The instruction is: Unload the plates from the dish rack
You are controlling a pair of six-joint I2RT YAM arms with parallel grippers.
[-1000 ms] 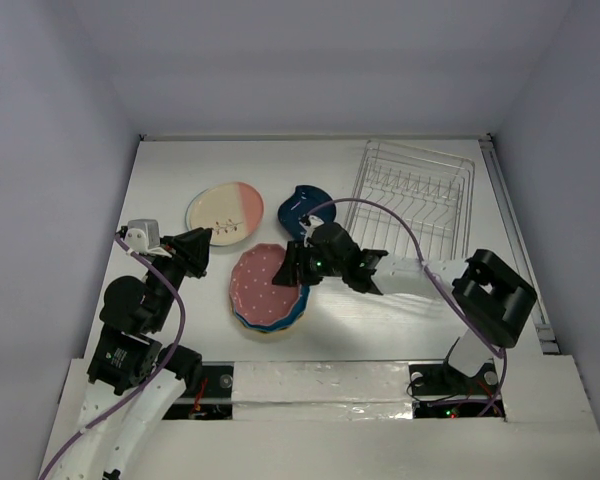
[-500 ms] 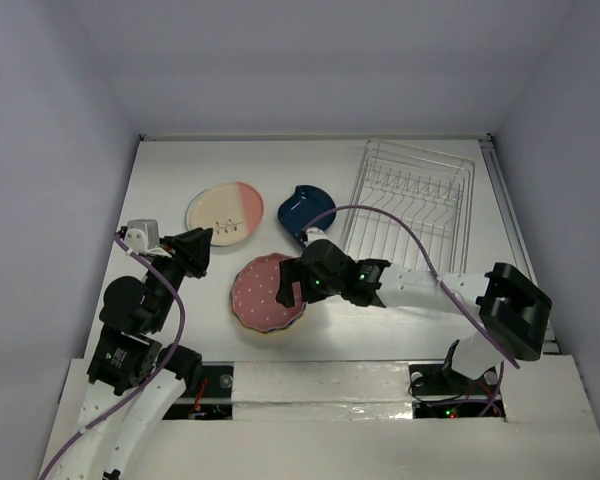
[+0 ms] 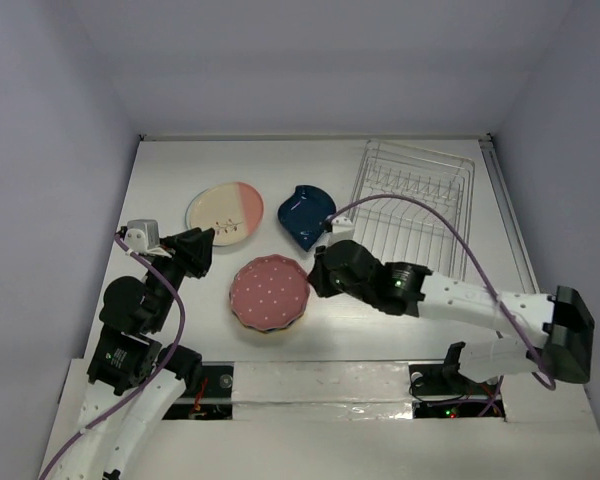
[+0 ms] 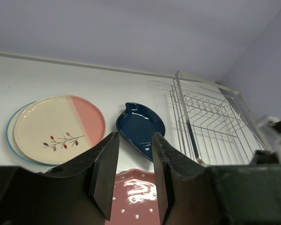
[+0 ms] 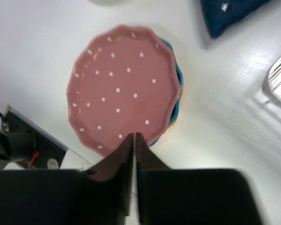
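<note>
White tbl [image 3: 180,165], lilac walls [image 3: 60,150], purple cable [image 3: 400,199] across dish rack [image 3: 420,160] front

glossy ceramic pink plate [image 5: 124,84], shiny metal wire rack [image 3: 415,192], matt white table [image 3: 180,170]

Enclosed at the back and both sides by plain pale lavender walls [image 3: 310,60]. Floored by a flat white tabletop [image 3: 180,170], softly lit; crinkled silver tape [image 3: 320,385] along the bottom edge.

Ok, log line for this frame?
left gripper: open, empty | right gripper: shut, empty, by pink dotted plate rim | pink dotted plate: on teal plate | dish rack: no plates
</note>
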